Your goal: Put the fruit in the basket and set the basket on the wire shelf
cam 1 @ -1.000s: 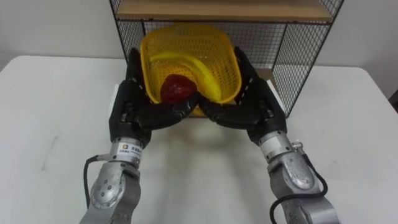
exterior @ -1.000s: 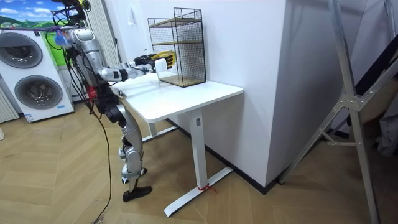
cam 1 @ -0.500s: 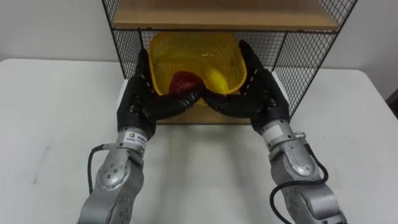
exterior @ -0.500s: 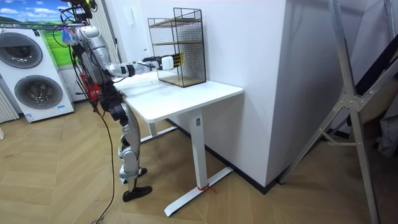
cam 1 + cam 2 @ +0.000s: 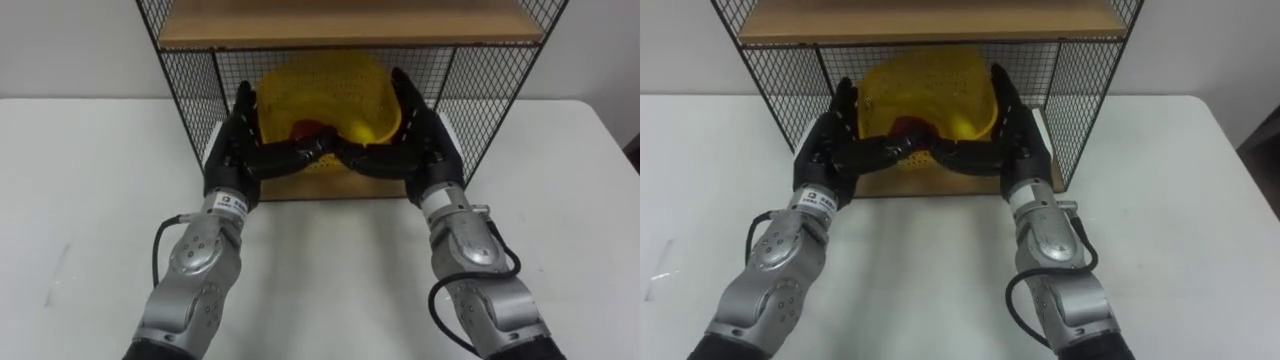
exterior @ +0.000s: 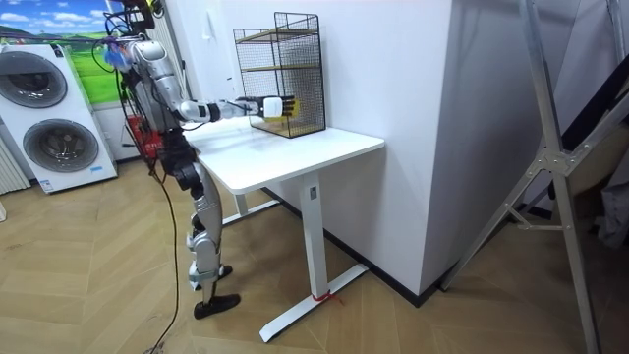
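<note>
The yellow plastic basket [image 5: 320, 85] sits tilted inside the lower compartment of the black wire shelf [image 5: 188, 90], just above its wooden bottom board. A red fruit [image 5: 305, 130] lies in it, and a yellow fruit [image 5: 372, 130] shows beside that. My left hand [image 5: 235, 160] presses straight fingers on the basket's left side. My right hand [image 5: 422, 155] does the same on its right side. Both thumbs reach inward along the front rim. In the room view the basket [image 6: 279, 108] is at the shelf's open side.
The shelf's upper wooden board [image 5: 350, 22] lies close above the basket, and mesh walls close in both sides. The shelf stands at the back of a white table [image 5: 80, 180]. I stand at the table's end at the room view's left; washing machines [image 6: 54, 108] are behind.
Both arms have stretched forward and carried the basket from in front of the shelf into its lower compartment. The eye view has shifted as my body moved closer.
</note>
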{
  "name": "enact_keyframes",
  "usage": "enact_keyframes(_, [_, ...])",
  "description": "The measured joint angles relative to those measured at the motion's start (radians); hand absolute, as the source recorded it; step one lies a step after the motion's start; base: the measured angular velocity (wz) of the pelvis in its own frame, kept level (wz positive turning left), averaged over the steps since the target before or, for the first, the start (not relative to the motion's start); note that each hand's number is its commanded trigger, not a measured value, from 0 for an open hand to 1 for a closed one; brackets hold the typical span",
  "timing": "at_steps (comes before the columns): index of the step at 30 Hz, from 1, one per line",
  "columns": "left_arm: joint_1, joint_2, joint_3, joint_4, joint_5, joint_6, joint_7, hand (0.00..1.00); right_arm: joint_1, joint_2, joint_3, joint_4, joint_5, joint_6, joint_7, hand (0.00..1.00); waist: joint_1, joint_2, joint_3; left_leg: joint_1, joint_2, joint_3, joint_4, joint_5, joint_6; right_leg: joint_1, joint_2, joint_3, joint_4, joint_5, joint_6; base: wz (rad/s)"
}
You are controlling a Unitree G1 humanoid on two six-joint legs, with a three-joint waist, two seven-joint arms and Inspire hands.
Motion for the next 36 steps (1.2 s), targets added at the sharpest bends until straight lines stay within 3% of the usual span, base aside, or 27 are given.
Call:
enact_keyframes(7, [-0.047, 0.001, 0.001, 0.073, -0.015, 0.066, 0.008, 0.00, -0.059, 0.001, 0.001, 0.077, -0.038, 0.071, -0.001, 0.00, -0.002, 0.002, -0.0024, 0.013, 0.000, 0.009, 0.000, 0.000, 0.000, 0.008, -0.001, 0.021, -0.001, 0.000, 0.000, -0.05])
enact_keyframes(11, [-0.065, 0.005, 0.004, 0.098, -0.016, 0.092, 0.008, 0.00, -0.083, 0.003, 0.001, 0.122, -0.048, 0.080, -0.006, 0.00, -0.002, 0.006, -0.0050, 0.023, 0.000, 0.012, 0.000, 0.000, 0.000, 0.015, -0.001, 0.024, -0.001, 0.000, 0.000, 0.00])
enact_keyframes(13, [-0.065, 0.010, 0.003, 0.119, -0.015, 0.110, 0.008, 0.00, -0.083, 0.006, 0.005, 0.132, -0.074, 0.103, -0.022, 0.00, -0.004, 0.008, -0.0079, 0.033, 0.001, 0.011, -0.001, 0.000, 0.000, 0.021, 0.000, 0.024, 0.001, 0.000, 0.000, 0.00])
enact_keyframes(19, [-0.066, 0.023, 0.006, 0.163, -0.015, 0.112, 0.007, 0.00, -0.082, 0.003, 0.004, 0.179, -0.052, 0.118, -0.017, 0.00, -0.009, 0.015, -0.0136, 0.055, 0.007, 0.010, -0.003, 0.001, -0.001, 0.042, 0.006, 0.013, -0.002, 0.009, -0.004, 0.00])
enact_keyframes(26, [-0.063, 0.043, 0.082, 0.208, 0.002, 0.116, -0.028, 0.00, -0.071, -0.021, -0.007, 0.184, -0.052, 0.119, 0.013, 0.00, -0.028, 0.019, -0.0175, 0.065, 0.011, 0.011, -0.016, 0.005, -0.008, 0.047, 0.011, 0.014, 0.000, 0.012, -0.009, 0.00])
enact_keyframes(31, [-0.047, 0.050, 0.096, 0.211, 0.020, 0.116, -0.044, 0.00, -0.038, -0.034, -0.049, 0.184, -0.064, 0.119, 0.023, 0.00, -0.032, 0.027, -0.0289, 0.066, 0.013, 0.011, -0.018, 0.006, -0.010, 0.046, 0.013, 0.016, -0.001, 0.013, -0.010, 0.00])
enact_keyframes(36, [-0.037, 0.053, 0.126, 0.210, 0.025, 0.117, -0.045, 0.00, -0.033, -0.046, -0.089, 0.184, -0.071, 0.119, 0.024, 0.00, -0.028, 0.028, -0.0348, 0.068, 0.014, 0.018, -0.024, 0.010, -0.013, 0.041, 0.015, 0.024, -0.001, 0.014, -0.012, -0.05])
